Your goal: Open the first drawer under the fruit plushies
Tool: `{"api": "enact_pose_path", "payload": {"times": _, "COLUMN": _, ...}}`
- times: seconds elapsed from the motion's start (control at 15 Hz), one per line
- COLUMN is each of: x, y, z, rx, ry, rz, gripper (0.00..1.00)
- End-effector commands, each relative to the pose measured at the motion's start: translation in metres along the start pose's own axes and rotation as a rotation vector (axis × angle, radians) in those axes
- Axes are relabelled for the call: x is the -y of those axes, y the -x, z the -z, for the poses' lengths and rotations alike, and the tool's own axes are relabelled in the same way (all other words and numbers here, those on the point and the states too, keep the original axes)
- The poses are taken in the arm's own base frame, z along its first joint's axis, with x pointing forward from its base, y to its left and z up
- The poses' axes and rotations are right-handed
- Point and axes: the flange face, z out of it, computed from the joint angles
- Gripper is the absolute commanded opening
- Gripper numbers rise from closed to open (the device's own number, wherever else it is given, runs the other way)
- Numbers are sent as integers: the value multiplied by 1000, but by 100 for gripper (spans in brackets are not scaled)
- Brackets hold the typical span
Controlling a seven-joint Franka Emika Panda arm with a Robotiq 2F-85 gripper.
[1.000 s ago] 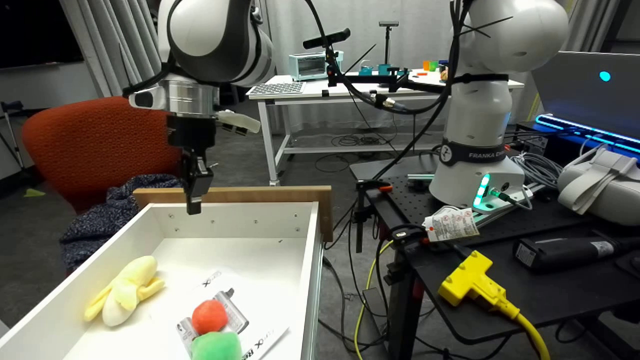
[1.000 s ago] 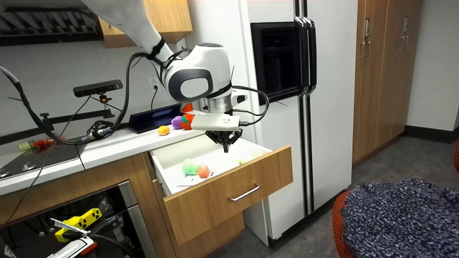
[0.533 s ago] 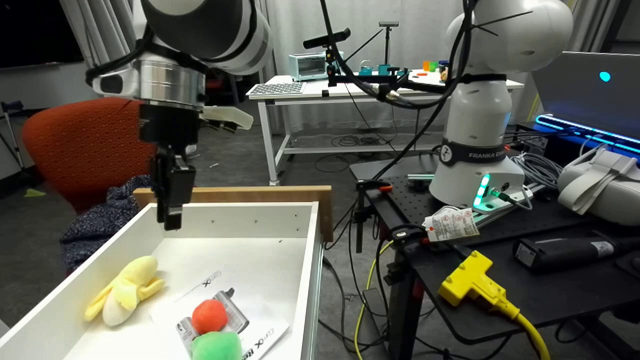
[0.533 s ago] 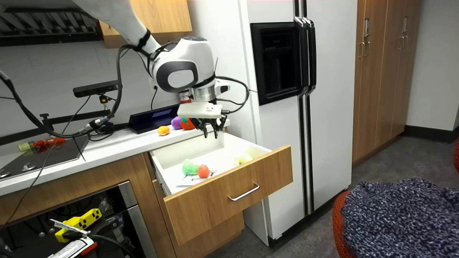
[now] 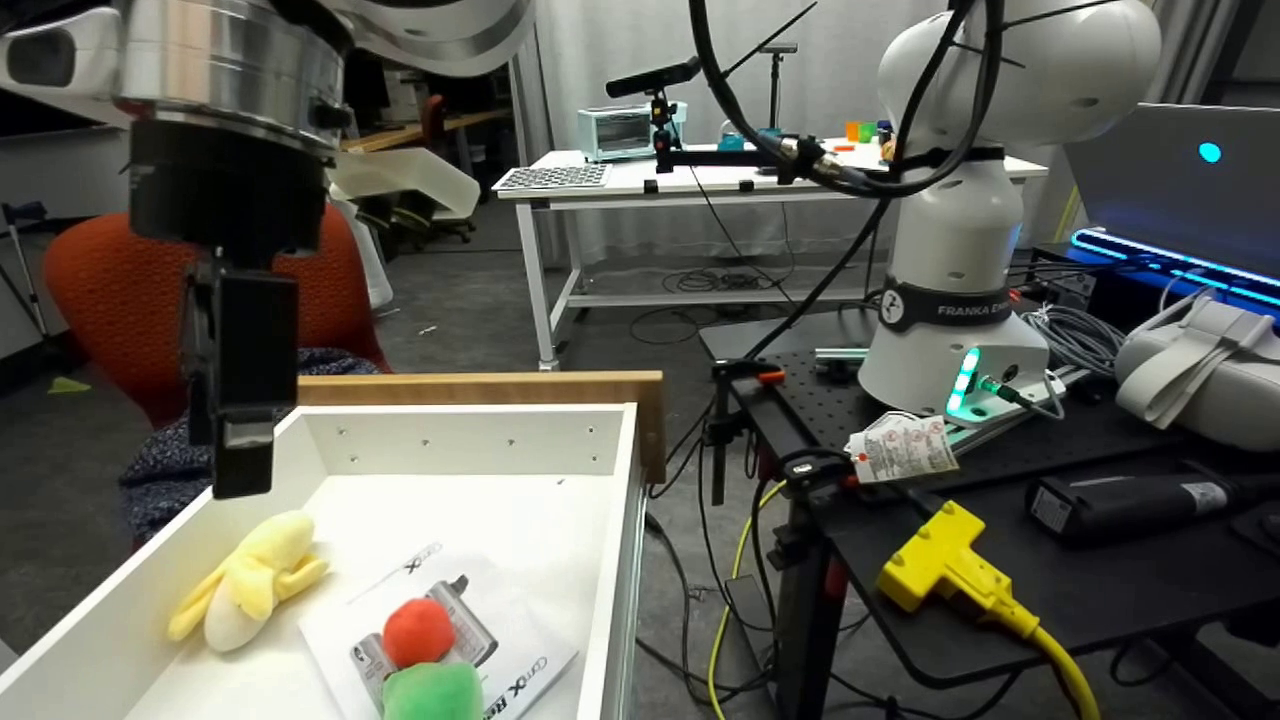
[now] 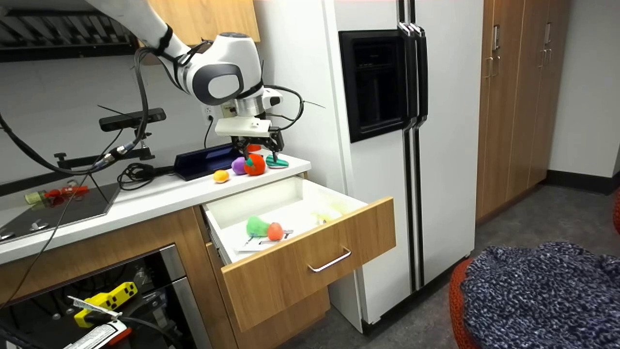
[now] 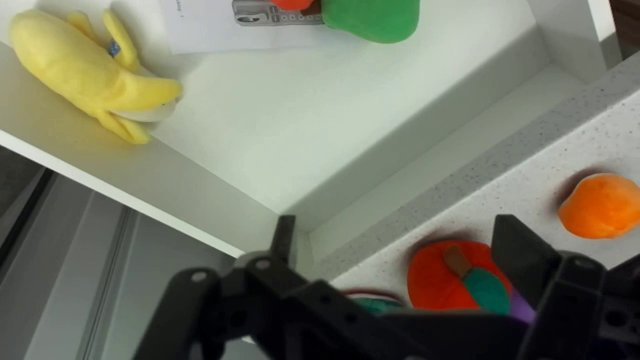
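The handle (image 6: 331, 261) shows only in an exterior view, on the front of the first drawer (image 6: 290, 286), pulled out at lower centre. The wrist view gives its white interior across the upper middle, a plush banana (image 7: 65, 65) at upper left. There the gripper (image 7: 397, 225), fingertips (image 7: 512, 240) apart, partly hides a red plush fruit (image 7: 432, 275) at lower right on the speckled countertop (image 7: 535, 170). A refrigerator (image 6: 450, 145) stands right of centre in an exterior view.

White refrigerator (image 6: 450, 145) beside tall wooden cabinets (image 6: 533, 111), red-orange chair (image 5: 120, 290) with speckled dark fabric (image 6: 542, 291), yellow power splitter (image 5: 938, 558)
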Motion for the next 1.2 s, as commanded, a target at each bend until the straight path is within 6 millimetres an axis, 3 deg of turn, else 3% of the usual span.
{"api": "enact_pose_path", "payload": {"times": 0.0, "x": -2, "y": -5, "z": 10, "rx": 27, "ry": 8, "rz": -9, "gripper": 100}}
{"api": "enact_pose_path", "payload": {"times": 1.13, "x": -10, "y": -1, "z": 5, "rx": 38, "ry": -5, "rz": -17, "gripper": 100}}
